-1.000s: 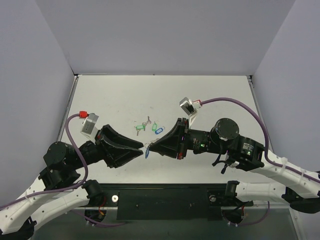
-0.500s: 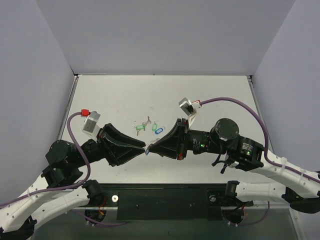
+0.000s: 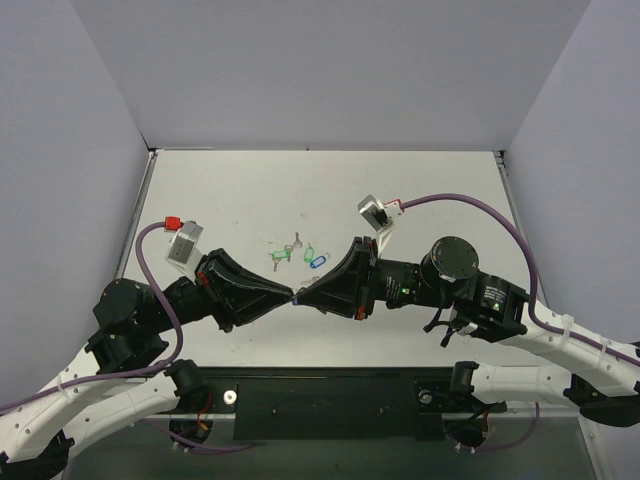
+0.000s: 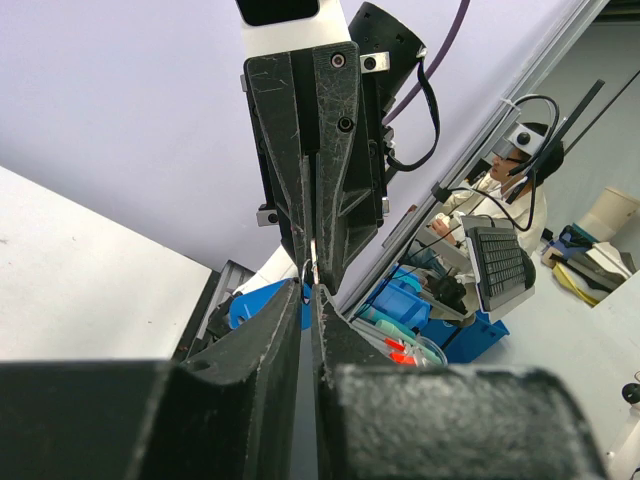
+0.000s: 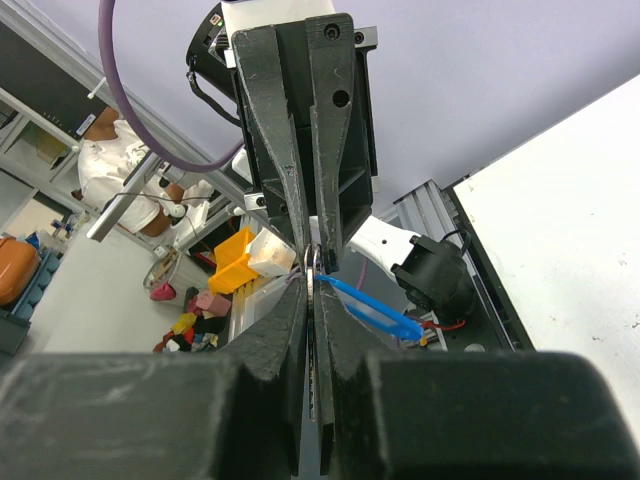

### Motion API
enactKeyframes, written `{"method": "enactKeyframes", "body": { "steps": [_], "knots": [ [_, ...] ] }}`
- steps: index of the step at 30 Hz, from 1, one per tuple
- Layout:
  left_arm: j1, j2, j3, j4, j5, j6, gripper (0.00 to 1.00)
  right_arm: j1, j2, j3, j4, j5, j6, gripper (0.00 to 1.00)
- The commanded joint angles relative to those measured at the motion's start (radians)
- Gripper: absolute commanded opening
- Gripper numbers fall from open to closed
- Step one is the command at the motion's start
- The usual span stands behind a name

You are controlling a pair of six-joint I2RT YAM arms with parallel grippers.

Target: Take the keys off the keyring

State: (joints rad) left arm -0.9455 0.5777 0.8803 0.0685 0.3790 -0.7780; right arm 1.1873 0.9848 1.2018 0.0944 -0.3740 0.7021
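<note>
The keyring (image 5: 312,262) hangs between two tip-to-tip tools above the near middle of the worktop (image 3: 420,190), well apart from every edge and from the green-tagged keys (image 3: 293,252). The right wrist view best shows its deep-blue tag (image 5: 375,308). The right tool (image 3: 301,296) pinches the ring, fully closed; the left tool (image 3: 288,294) stands nearly closed at it, grip unclear.

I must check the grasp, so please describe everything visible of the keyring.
The keyring is a thin silver metal ring, seen edge-on, held in the air between the two gripper tips. The right gripper is shut on it; the left gripper meets it from the opposite side, its grip unclear. A blue plastic tag hangs from it.
</note>
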Motion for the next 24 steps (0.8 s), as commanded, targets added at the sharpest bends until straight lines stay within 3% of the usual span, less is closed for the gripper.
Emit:
{"method": "enactKeyframes", "body": {
  "steps": [1,5,16,24],
  "knots": [
    [-0.001,0.011,0.023,0.048,0.014,-0.003,0.15,0.012,-0.015,-0.004,0.074,-0.020,0.002,0.00],
    [-0.001,0.020,0.032,0.030,0.015,-0.003,0.00,0.012,-0.014,-0.004,0.071,-0.022,-0.001,0.00],
    [-0.009,0.033,0.075,-0.067,0.041,0.008,0.00,0.014,0.003,0.033,-0.033,-0.025,-0.029,0.00],
    [-0.010,0.080,0.151,-0.262,0.103,0.039,0.00,0.015,0.020,0.079,-0.173,-0.040,-0.079,0.00]
  ]
}}
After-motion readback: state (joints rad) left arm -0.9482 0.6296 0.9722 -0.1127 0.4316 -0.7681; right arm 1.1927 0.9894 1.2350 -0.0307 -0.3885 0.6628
